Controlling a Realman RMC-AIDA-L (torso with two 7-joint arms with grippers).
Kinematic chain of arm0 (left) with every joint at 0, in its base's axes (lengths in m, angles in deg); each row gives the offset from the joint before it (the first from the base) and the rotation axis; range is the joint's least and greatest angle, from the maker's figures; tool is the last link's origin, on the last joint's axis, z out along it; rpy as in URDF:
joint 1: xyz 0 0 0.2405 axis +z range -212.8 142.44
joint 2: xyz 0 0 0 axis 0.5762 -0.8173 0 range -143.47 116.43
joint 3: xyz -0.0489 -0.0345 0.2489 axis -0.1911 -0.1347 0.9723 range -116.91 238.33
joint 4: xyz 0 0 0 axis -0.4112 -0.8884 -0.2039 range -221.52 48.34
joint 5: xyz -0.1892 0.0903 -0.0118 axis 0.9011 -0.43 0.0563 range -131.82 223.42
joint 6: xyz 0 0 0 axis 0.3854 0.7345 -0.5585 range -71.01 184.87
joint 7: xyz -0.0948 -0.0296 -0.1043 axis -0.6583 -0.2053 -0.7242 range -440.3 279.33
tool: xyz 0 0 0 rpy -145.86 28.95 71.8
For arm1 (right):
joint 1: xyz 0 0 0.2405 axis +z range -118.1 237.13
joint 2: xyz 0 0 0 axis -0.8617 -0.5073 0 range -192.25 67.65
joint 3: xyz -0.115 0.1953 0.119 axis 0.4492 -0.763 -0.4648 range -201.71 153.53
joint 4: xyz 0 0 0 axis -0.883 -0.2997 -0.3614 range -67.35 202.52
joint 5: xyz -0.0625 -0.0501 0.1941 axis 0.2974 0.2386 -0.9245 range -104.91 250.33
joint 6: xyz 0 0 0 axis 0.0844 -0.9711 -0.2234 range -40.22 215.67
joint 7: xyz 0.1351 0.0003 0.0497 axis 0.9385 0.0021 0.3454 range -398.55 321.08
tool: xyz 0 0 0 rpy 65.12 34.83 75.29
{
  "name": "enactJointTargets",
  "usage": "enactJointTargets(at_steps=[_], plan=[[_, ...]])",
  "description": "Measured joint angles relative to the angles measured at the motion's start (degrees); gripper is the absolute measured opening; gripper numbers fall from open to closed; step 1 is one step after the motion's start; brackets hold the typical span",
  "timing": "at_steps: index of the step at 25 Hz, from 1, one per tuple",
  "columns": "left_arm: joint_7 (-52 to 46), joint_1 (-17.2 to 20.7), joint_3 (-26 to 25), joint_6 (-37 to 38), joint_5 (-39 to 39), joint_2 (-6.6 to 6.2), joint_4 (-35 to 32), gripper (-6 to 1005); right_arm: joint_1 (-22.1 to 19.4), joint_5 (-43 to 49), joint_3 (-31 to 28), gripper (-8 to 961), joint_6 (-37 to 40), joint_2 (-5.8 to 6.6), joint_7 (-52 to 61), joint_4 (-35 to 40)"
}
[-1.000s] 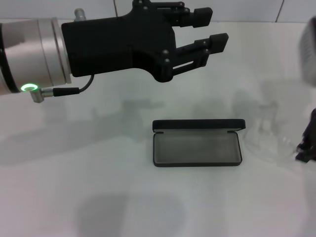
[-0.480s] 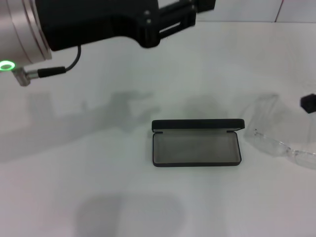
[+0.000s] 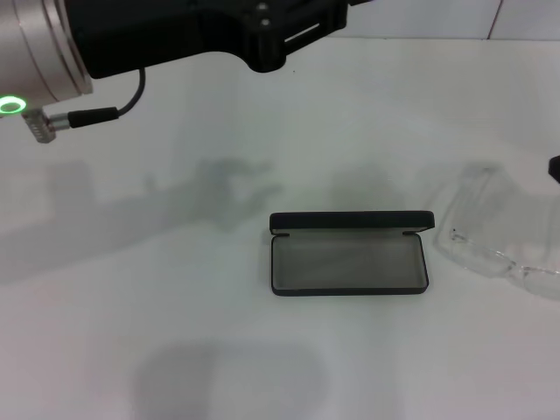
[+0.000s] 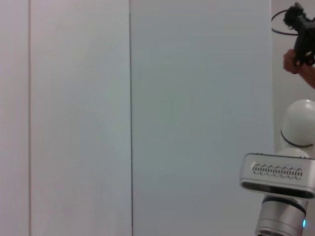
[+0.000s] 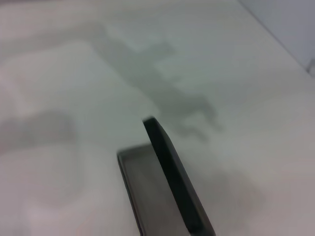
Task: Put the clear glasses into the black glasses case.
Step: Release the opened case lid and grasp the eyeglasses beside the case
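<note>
So the black glasses case (image 3: 348, 254) is sitting open in the middle of the white table (image 3: 131, 350), lid standing up along the far side and the grey-lined tray facing up, nothing in it yet. The clear glasses (image 3: 494, 236) are just to the right of it on the table, apart from the case, running off toward the right edge. The left gripper (image 3: 289, 35) is up high over the far left part of the table, well away from everything, and its fingertips are cut off so I can't tell if it's wide or narrow. Of the right gripper (image 3: 554, 168) only a tiny black bit shows at the right edge, near the glasses, so no read on its fingers either. If I were doing this, I'd grab the glasses with the right one around the bridge or a thick part of the frame, since clear plastic is slippery, then carry them left and line them up lengthwise with the tray before lowering, keeping off that upright lid.
</note>
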Motion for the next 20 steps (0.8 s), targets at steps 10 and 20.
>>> enactJointTargets(at_steps=[10, 20], plan=[[1.20, -3.24, -0.25, 0.02, 0.17, 0.08, 4.62, 325, 6.51, 12.89, 17.22, 188, -2.89, 0.19, 5.91, -9.97], [2.37, -1.88, -0.10, 0.66, 0.31, 0.12, 5.14, 321, 10.63, 16.74, 21.45, 491, -8.09, 0.07, 6.48, -21.19]])
